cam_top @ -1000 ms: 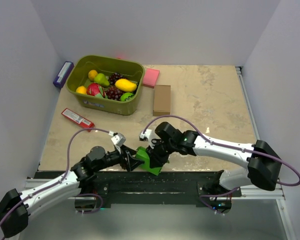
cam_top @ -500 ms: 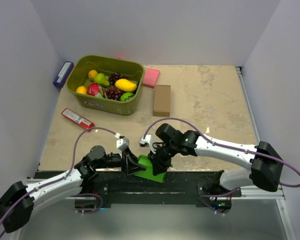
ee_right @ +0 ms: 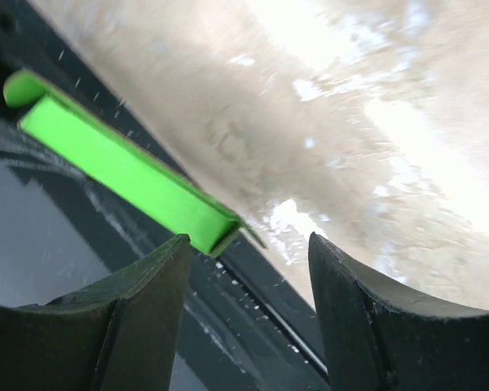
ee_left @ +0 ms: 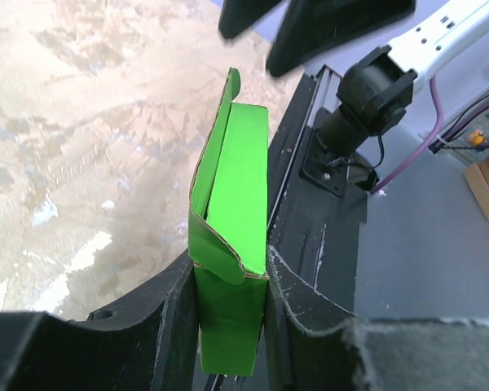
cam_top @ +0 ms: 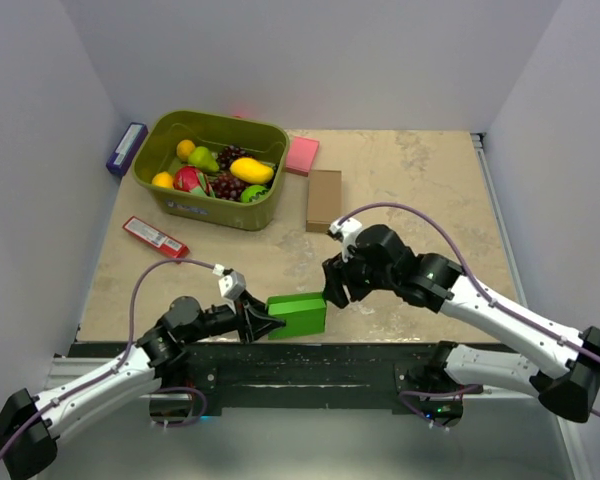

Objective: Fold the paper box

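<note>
**Two arms, one green carton: body formed, ends left to close**

We see the paper box [cam_top: 298, 314] at the near edge of the table [cam_top: 430, 200], where the mottled beige top meets the black rail [cam_top: 380, 358]. It is already a slim green block, not a flat sheet. The left gripper [cam_top: 255, 322] is clamped on one end of it, a finger pressed to each broad face. The right gripper [cam_top: 332, 285] hangs just off the other end with its jaws spread and nothing between them. We cannot tell whether the box rests on the table or is carried clear of it.

By our reading, the main folds are made and the ends are what is left. The left wrist camera shows a flap curling loose at the held end and a rounded tab standing proud at the far end, neither tucked in.

Farther back on the table, well apart from the work, stand an olive basket [cam_top: 265, 215] of toy fruit, a pink pad [cam_top: 302, 155] and a brown cardboard box [cam_top: 324, 199]. A red packet [cam_top: 155, 236] lies toward the left edge and a purple packet [cam_top: 126, 148] leans at the wall. Plain pale walls close in three sides.
</note>
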Controlling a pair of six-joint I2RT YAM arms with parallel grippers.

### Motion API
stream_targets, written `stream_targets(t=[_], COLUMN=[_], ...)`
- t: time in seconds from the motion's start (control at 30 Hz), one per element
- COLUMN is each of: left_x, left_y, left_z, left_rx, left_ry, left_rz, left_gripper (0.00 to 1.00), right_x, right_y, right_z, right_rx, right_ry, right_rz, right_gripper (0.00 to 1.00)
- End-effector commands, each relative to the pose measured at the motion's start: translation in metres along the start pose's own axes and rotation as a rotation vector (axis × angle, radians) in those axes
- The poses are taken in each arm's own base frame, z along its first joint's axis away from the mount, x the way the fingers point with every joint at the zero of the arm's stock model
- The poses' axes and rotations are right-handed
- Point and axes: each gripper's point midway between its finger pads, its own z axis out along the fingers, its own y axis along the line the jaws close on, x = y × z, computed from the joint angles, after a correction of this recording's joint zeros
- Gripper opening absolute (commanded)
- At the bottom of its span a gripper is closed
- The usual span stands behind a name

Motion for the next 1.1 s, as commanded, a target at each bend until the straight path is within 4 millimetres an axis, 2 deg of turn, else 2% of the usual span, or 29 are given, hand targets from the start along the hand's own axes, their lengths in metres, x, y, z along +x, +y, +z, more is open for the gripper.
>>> stream_targets(t=[0.0, 0.07, 0.2, 0.3, 0.43, 0.77, 0.87, 0.9, 0.97, 1.0, 1.07], left_x=[0.009, 0.009, 0.008, 0.008, 0.007, 0.007, 0.007, 0.007, 0.009, 0.009, 0.01], left_y=[0.001, 0.0, -0.001, -0.001, -0.002, -0.003, -0.003, -0.002, -0.002, -0.002, 0.001], left_z=[0.001, 0.002, 0.002, 0.001, 0.001, 0.001, 0.001, 0.001, 0.001, 0.001, 0.001], left_rx=[0.007, 0.013, 0.014, 0.012, 0.017, 0.02, 0.02, 0.018, 0.018, 0.016, 0.005], left_ry=[0.045, 0.049, 0.044, 0.041, 0.037, 0.039, 0.037, 0.038, 0.042, 0.043, 0.049], left_rz=[0.01, 0.01, 0.011, 0.011, 0.013, 0.011, 0.012, 0.012, 0.012, 0.016, 0.017], left_gripper=[0.04, 0.04, 0.04, 0.04, 0.04, 0.04, 0.03, 0.03, 0.03, 0.03, 0.03], right_x=[-0.029, -0.033, -0.025, -0.02, -0.011, 0.008, 0.01, 0.01, 0.007, 0.008, 0.006], right_y=[-0.025, -0.029, -0.028, -0.009, -0.002, -0.005, -0.006, -0.005, -0.004, -0.005, -0.003], right_z=[-0.02, -0.02, -0.01, -0.005, 0.006, 0.023, 0.024, 0.024, 0.023, 0.024, 0.023], right_rx=[0.144, 0.154, 0.122, 0.004, -0.057, -0.07, -0.069, -0.072, -0.074, -0.071, -0.073], right_ry=[-0.121, -0.14, -0.101, -0.087, -0.053, 0.009, 0.017, 0.015, 0.009, 0.013, 0.011], right_rz=[0.069, 0.062, 0.033, 0.012, -0.01, -0.021, -0.021, -0.021, -0.018, -0.014, -0.004], right_gripper=[0.63, 0.63, 0.58, 0.57, 0.54, 0.41, 0.34, 0.27, 0.2, 0.12, 0.04])
